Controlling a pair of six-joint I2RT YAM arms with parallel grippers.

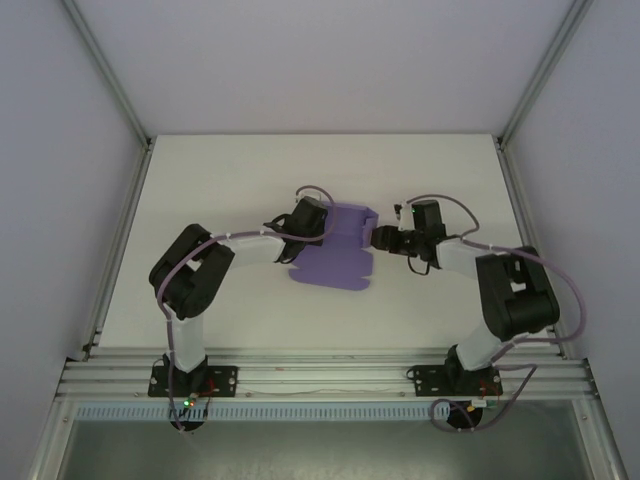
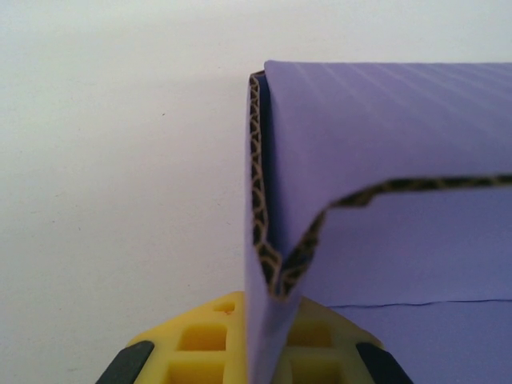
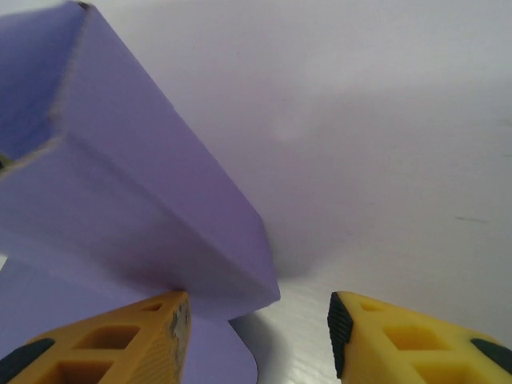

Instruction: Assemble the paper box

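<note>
Purple paper box (image 1: 335,258) flap clenched in left hand (image 2: 260,344); right hand (image 3: 258,332) spread, finger at box corner

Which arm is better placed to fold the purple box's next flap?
Probably right. The right gripper is open beside a raised wall of the paper box, free to push; the left gripper appears clamped on a folded edge, steadying it.

Readable text: none in any of the three views.
paper box (image 1: 336,262): plain purple card with brown corrugated cut edges; no print, label or number to be read.
table (image 1: 240,180): plain white surface, no legible marks.
</note>
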